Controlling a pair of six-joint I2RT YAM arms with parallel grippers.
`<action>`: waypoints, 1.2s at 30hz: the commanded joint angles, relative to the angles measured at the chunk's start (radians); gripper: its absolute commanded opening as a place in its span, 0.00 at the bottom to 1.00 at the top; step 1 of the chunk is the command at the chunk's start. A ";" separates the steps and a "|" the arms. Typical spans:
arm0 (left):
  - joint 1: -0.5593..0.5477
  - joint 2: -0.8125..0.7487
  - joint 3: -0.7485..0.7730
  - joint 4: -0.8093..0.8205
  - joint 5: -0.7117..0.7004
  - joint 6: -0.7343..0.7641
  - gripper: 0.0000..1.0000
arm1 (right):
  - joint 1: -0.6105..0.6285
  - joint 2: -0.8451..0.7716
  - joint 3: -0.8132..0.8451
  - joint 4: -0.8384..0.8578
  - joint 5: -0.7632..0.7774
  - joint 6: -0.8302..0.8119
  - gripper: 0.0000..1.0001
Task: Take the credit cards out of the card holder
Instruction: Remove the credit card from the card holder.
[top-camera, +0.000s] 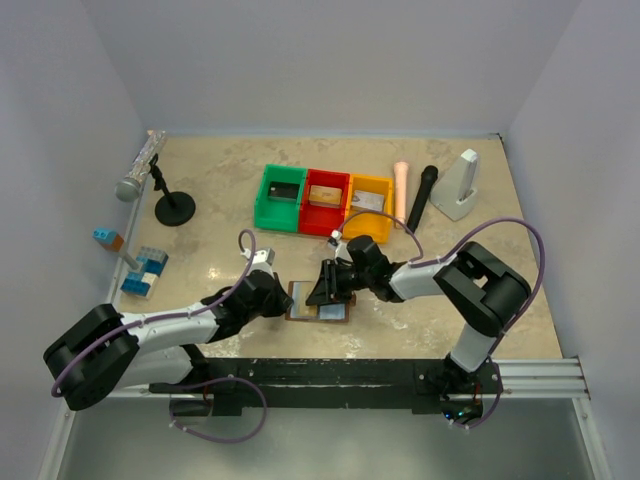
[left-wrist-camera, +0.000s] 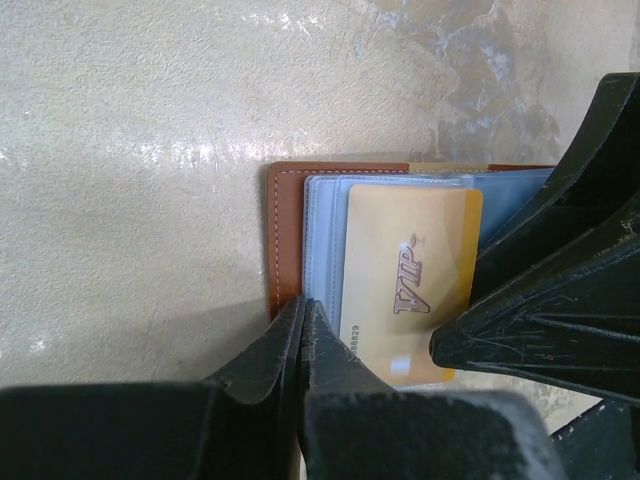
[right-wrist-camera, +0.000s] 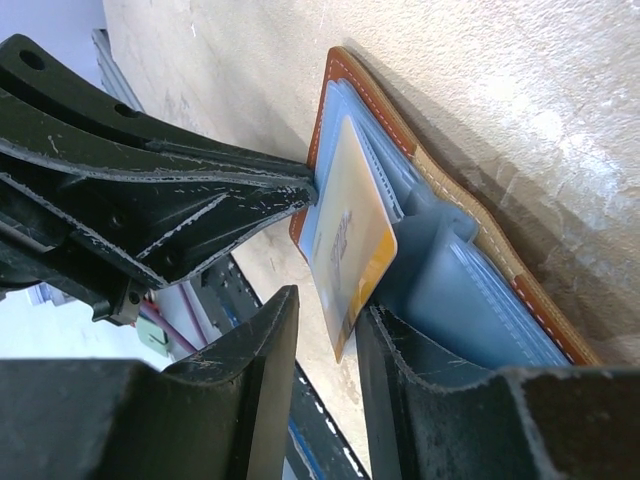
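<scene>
Gold card (right-wrist-camera: 345, 225) sits between right gripper's (right-wrist-camera: 328, 308) narrowly parted jaws; left gripper (left-wrist-camera: 305, 308) shut.

Card holder (top-camera: 300, 299) on table (top-camera: 220, 200), nearer than bins (top-camera: 322, 200); credit card (left-wrist-camera: 410, 270) in its pocket

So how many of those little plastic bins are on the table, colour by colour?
green bin: 1
red bin: 1
yellow bin: 1
Total: 3
</scene>
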 joint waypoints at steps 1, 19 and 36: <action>0.000 0.020 -0.025 -0.027 -0.026 -0.015 0.00 | 0.000 -0.056 -0.017 0.007 0.008 -0.019 0.34; 0.000 0.059 -0.037 -0.011 -0.029 -0.029 0.00 | -0.022 -0.094 -0.046 0.009 0.016 -0.021 0.27; 0.000 0.100 -0.049 0.102 0.064 -0.013 0.00 | -0.028 -0.039 -0.024 0.115 0.017 0.085 0.41</action>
